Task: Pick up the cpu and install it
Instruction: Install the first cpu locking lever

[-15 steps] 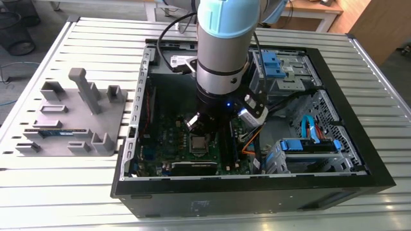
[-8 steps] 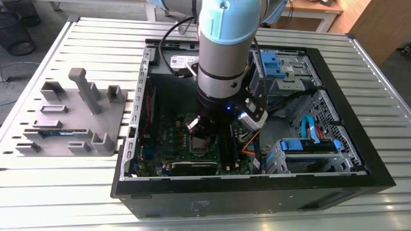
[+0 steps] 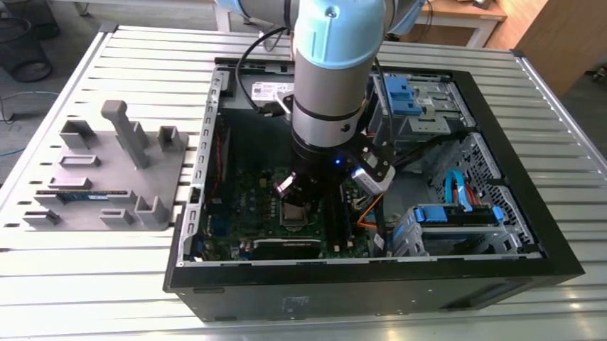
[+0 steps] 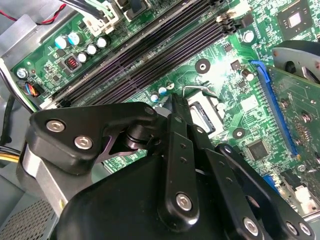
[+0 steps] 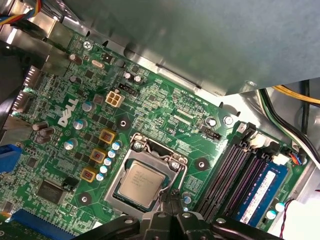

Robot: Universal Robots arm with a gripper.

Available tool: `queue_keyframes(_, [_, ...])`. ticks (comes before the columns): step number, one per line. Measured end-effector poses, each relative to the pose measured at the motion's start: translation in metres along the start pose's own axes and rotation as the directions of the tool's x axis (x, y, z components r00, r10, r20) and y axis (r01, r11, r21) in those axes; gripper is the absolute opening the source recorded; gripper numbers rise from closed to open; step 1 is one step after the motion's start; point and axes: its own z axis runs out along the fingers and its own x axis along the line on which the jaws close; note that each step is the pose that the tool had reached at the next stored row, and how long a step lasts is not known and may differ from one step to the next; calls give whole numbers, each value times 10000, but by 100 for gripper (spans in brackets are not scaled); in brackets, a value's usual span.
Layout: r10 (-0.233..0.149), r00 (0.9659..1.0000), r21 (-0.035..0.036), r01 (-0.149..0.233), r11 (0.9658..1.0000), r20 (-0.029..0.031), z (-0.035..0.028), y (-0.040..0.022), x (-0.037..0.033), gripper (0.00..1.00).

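Gripper (image 5: 172, 202) over socketed cpu (image 5: 141, 182).

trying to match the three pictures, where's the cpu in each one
Exterior view: hard to tell; the socket sits just below the arm.
First wrist view: cpu lies in the socket, above the pincer.
Second wrist view: the pincer covers most of the socket.
Shared landmark: the black memory slots.
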Motion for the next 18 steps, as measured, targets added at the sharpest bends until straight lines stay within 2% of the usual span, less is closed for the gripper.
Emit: queue_keyframes(18, [7,10000,-2,-7,10000,2,6,0,0,11])
